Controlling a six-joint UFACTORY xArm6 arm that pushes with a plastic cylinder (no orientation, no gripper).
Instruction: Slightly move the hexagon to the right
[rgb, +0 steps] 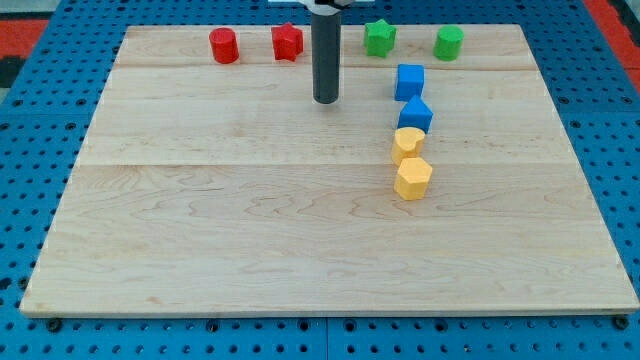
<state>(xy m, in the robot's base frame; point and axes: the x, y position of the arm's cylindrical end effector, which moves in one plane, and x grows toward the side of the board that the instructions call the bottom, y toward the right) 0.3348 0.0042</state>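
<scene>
The yellow hexagon (413, 178) lies right of the board's middle, at the bottom end of a short column of blocks. Just above it, touching, is another yellow block (407, 143) with a rounded shape. Above that are two blue blocks, one (415, 114) close above the yellow one and a blue cube (410, 80) higher up. My tip (326, 101) stands on the board up and to the left of the hexagon, well apart from it and left of the blue blocks.
Along the view's top edge of the wooden board (200, 220) lie a red cylinder (224, 45), a red star-like block (287, 42), a green star-like block (379, 37) and a green cylinder (448, 42). A blue pegboard (30, 150) surrounds the board.
</scene>
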